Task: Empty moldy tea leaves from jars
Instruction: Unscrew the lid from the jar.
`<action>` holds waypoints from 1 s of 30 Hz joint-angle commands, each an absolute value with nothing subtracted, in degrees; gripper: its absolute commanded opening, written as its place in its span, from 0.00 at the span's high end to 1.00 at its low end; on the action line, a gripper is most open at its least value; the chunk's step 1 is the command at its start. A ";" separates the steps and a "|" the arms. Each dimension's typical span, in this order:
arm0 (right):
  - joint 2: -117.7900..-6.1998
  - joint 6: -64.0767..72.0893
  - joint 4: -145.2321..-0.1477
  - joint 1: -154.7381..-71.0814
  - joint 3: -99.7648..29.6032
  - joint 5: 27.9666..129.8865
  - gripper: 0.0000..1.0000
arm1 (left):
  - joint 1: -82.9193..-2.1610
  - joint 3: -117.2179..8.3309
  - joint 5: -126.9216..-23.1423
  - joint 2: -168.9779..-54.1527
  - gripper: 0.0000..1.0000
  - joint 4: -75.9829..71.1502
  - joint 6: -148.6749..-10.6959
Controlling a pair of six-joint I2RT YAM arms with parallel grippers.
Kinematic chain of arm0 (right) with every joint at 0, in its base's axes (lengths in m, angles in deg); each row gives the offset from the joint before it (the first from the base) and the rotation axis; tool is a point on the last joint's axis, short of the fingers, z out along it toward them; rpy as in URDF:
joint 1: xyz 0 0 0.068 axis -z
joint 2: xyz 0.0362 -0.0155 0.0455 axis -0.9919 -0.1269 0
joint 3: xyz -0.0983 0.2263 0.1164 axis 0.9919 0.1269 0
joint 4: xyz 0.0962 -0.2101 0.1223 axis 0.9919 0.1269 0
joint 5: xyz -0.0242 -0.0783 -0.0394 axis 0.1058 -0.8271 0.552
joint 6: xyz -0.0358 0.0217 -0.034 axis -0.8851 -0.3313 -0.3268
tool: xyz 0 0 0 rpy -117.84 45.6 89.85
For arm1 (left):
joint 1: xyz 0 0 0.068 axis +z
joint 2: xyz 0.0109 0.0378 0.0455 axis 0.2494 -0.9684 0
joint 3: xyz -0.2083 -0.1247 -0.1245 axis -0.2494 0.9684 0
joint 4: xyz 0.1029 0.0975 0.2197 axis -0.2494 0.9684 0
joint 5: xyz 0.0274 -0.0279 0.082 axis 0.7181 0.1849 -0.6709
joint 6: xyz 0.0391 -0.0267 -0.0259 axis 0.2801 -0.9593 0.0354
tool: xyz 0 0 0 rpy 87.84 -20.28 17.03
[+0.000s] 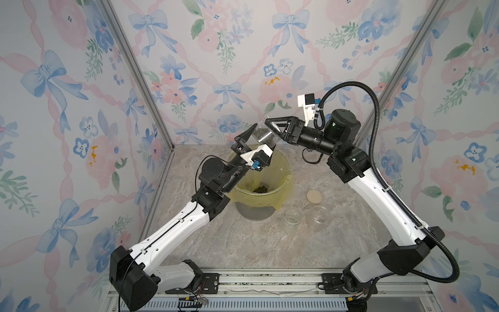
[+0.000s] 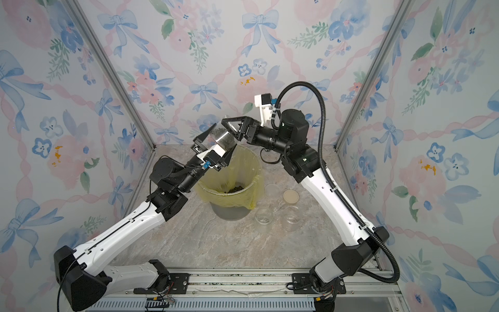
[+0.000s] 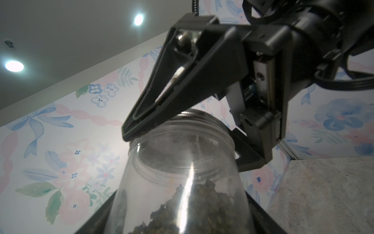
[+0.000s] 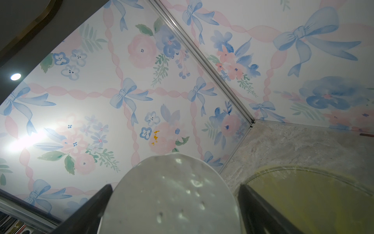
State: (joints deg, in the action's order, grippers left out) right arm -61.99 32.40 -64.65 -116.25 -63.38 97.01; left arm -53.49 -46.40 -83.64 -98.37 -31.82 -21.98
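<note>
Above the far rim of the bin (image 1: 253,213), the left gripper (image 1: 263,138) was clamped tight on the body of a clear jar (image 3: 182,172) and held it tilted in the air. The moldy tea leaves (image 3: 194,206) lay heaped against the jar's lower wall, all of them inside. The right gripper (image 1: 273,129) sat at the jar's mouth, its fingers (image 4: 259,214) set wide on either side of the round whitish lid (image 4: 170,192). Whether they were squeezing the lid or only flanking it could not be told. Down below, a second clump of leaves (image 1: 260,189) sat at the bottom of the yellow bag (image 1: 280,201) lining the bin. Over to the right of the bin, on the marbled table (image 1: 243,248), an empty jar (image 1: 292,216) and a second empty jar (image 1: 318,217) stood side by side with their mouths up. Both were well apart from either arm, and a tan lid (image 1: 314,196) lay flat just behind them.
</note>
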 commanded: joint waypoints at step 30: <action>-62.60 28.60 -66.73 -115.85 -64.93 96.55 0.03 | -53.90 -47.20 -84.27 -98.49 0.63 -33.55 -23.18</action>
State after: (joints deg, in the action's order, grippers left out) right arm -62.14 30.00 -65.08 -116.14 -63.58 96.84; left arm -53.49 -46.40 -83.64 -98.37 -31.82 -22.17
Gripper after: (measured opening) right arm 0.965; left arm 0.785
